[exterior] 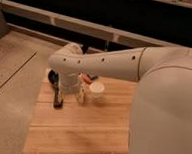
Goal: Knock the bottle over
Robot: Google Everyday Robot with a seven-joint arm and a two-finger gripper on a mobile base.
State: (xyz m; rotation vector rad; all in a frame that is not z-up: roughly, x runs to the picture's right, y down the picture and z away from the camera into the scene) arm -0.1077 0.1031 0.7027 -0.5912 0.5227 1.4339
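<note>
- Gripper (72, 83): hangs down from the wrist of the white arm (110, 65), low over the far left part of the wooden table (85, 133). Fingers stand apart, released; nothing seen in their grasp.
- Arm: reaches in from the picture's right, crossing above the back edge of the table. Its bulky rounded body fills the right side of the view.
- Bottle (81, 95): small, narrow, clear with a pale yellowish tint. It stands upright on the table, just beside the gripper on the picture's right and a little nearer the camera. Whether the gripper touches it cannot be told.
- White cup (96, 88): upright, open mouth up, on the far side of the bottle from the gripper. It is close to the bottle, wider than it and of about the same height.
- Black pan (53, 78): round, on the gripper's other side, toward the picture's left and near the table's left edge. Its dark handle (57, 99) runs toward the camera and ends level with the bottle's base.
- Small orange-red thing (88, 78): behind the bottle and cup, just right of the gripper, partly tucked under the arm. What it is cannot be made out.
- Table surface in front of the gripper: pale planks with the grain running left to right.
- Floor (14, 80): speckled grey, left of the gripper and table.
- Pale rail (68, 21): runs along the dark wall well behind the gripper.
</note>
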